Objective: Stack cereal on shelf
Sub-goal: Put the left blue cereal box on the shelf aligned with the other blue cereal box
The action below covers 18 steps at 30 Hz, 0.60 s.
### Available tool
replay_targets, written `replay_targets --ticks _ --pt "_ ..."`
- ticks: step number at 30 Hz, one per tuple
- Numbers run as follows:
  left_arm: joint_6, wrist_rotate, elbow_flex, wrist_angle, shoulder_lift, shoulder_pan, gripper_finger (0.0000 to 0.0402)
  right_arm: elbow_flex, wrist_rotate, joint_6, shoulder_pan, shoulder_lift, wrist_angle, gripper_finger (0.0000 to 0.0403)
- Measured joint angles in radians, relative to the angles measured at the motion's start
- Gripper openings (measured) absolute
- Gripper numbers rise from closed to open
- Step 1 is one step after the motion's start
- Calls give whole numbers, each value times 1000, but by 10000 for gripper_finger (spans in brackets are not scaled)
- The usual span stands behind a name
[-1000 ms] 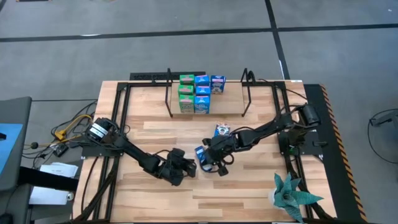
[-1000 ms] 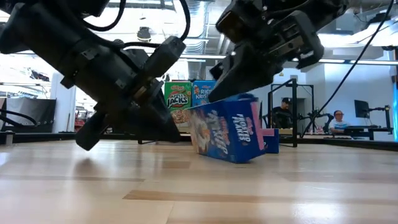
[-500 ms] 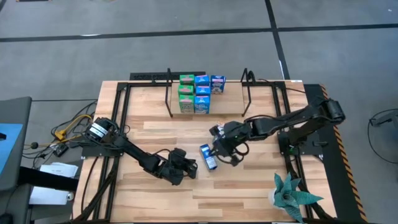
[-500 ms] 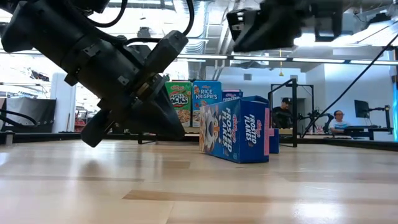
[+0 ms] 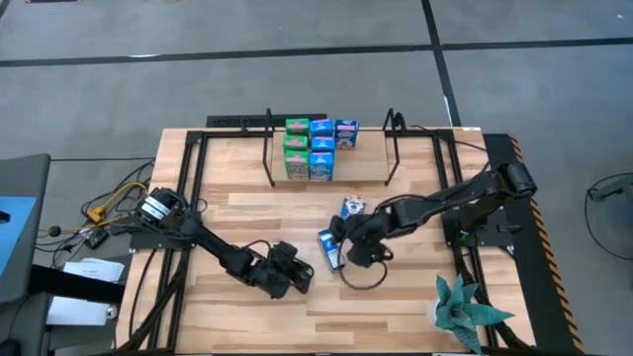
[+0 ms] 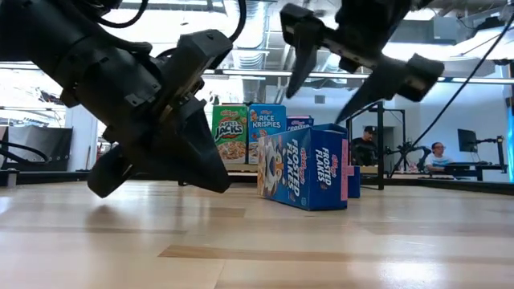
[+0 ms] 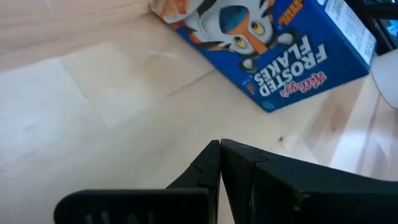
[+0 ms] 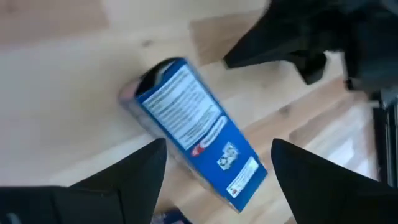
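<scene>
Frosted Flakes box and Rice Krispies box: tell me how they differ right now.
The Frosted Flakes box is dark blue and lies mid-table under the open right gripper; the Rice Krispies box is lighter blue, packed among others on the shelf. Both are mini cereal boxes, but only the Rice Krispies box is upright.

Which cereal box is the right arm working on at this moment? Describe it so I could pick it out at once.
On the wooden table, look in front of the shelf, mid-table. The dark blue Frosted Flakes box lies on its side under the open right pincer. Unlike the second blue box behind it, it lies nearest the left pincer.
</scene>
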Motion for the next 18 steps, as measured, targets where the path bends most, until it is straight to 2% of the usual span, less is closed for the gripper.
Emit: replay_targets --ticks 6,14,18 --pt "-2 -2 0 -4 0 -1 0 55 48 -102 12 98 4 311" --pt "43 -8 0 -3 0 -3 0 63 56 -257 -4 95 -1 311" --pt "71 -14 0 -3 0 -1 0 63 28 -272 -18 96 -24 311"
